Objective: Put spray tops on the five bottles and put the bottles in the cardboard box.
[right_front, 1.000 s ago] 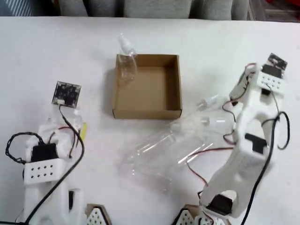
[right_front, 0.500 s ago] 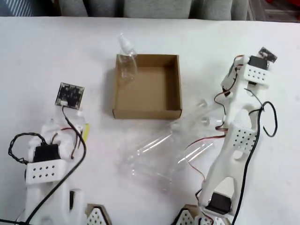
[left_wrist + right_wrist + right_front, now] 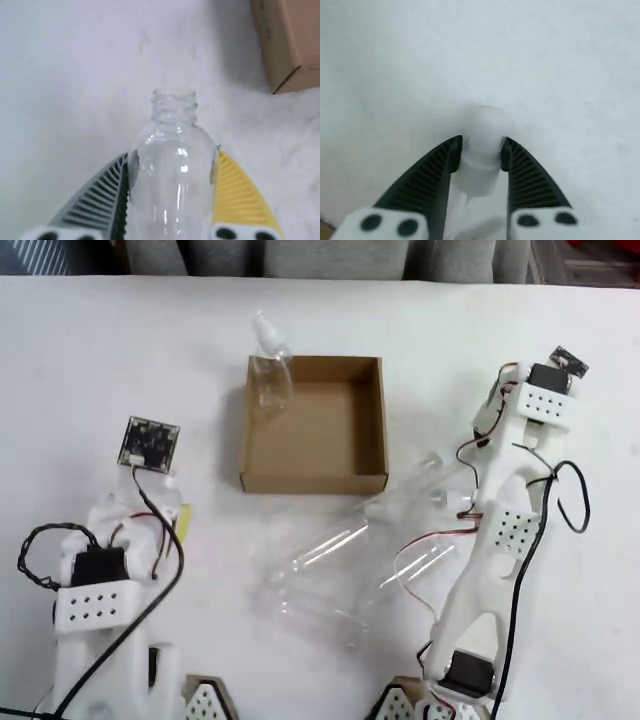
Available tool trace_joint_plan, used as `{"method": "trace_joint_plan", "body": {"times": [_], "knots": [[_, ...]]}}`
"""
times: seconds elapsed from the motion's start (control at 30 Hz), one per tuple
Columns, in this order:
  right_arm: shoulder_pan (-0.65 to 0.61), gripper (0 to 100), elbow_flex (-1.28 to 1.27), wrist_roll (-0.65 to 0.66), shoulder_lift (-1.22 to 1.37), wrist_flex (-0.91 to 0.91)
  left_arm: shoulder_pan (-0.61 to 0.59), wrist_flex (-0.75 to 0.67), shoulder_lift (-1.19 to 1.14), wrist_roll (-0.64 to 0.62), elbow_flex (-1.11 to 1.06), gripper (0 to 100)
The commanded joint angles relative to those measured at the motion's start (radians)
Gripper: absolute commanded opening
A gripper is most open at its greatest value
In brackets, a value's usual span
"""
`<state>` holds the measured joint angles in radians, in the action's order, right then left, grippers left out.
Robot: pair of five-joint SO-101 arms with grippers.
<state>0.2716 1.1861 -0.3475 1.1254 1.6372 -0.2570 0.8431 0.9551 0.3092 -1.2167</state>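
Left claw (image 3: 173,156) is clamped on a bottle (image 3: 173,175). The body sits between the grey and yellow fingers, and the open neck sticks out past the tips with no top on it. Right claw (image 3: 481,145) is closed on a white top (image 3: 479,167), whose head pokes just past the black tips over bare table (image 3: 560,60). Box (image 3: 290,45) lies beyond the left claw's tips on the yellow-finger side, well apart from the right claw.

Step in hand, as I judge it, is mating the top to the held bottle.
- Keep the left claw steady with the neck free of the fingers.
- Bring the right claw's top in line with the neck axis, tube first.
- Seat it straight, since a tilt will likely jam it on the threads.
- Grip is on smooth clear plastic, so push gently or the bottle may slide back between the pads.

Hard to make out:
- The top's lower part runs back between the right fingers and out of frame, so I cannot tell tube length or nozzle direction.
- The bottle base is cut off behind the left claw.
- Loose bottles (image 3: 335,570) on the table between the two claws are clear on white. The count is unsure, and I cannot tell which carry tops.
- One capped bottle (image 3: 270,375) leans at the box's far corner. I cannot tell whether it is fully inside.
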Motion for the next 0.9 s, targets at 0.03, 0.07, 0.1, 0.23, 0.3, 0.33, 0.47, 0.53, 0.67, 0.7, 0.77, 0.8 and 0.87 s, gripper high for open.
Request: {"method": "trace_joint_plan", "body": {"times": [0.03,0.07,0.1,0.23,0.3,0.33,0.47,0.53,0.67,0.7,0.77,0.8,0.87], "knots": [[0.002,1.6,0.072,0.028,-0.038,0.076,0.013,-0.029,0.028,-0.003,-0.003,3],[0.004,1.6,0.078,0.034,-0.048,0.091,0.013,-0.029,0.03,-0.003,-0.005,3],[0.004,1.6,0.078,0.035,-0.064,0.097,0.015,-0.029,0.03,-0.003,-0.005,3],[0.019,1.6,-0.046,0.038,-0.162,0.097,0.015,-0.029,0.03,-0.002,-0.005,3],[0.016,1.6,-0.141,0.075,-0.226,0.097,0.015,-0.029,0.03,-0.002,-0.005,3],[0.013,1.6,-0.19,0.089,-0.262,0.097,0.015,-0.029,0.03,-0.002,-0.005,3],[0.012,1.6,-0.374,0.114,-0.406,0.096,0.013,-0.029,0.031,-0.002,-0.005,3],[0.012,1.6,-0.457,0.114,-0.47,0.096,0.013,-0.029,0.031,-0.002,-0.005,3],[-0.022,1.6,-0.614,0.15,-0.618,0.096,0.015,-0.029,0.031,-0.002,-0.005,3],[-0.041,1.6,-0.652,0.161,-0.656,0.096,0.015,-0.029,0.031,-0.002,-0.005,3],[-0.076,1.6,-0.727,0.173,-0.736,0.096,0.015,-0.029,0.031,-0.002,-0.005,3],[-0.097,1.6,-0.758,0.175,-0.779,0.096,0.015,-0.029,0.033,-0.003,-0.005,3],[-0.139,1.7,-0.81,0.175,-0.862,0.094,0.015,-0.029,0.033,-0.003,-0.005,3]]}}
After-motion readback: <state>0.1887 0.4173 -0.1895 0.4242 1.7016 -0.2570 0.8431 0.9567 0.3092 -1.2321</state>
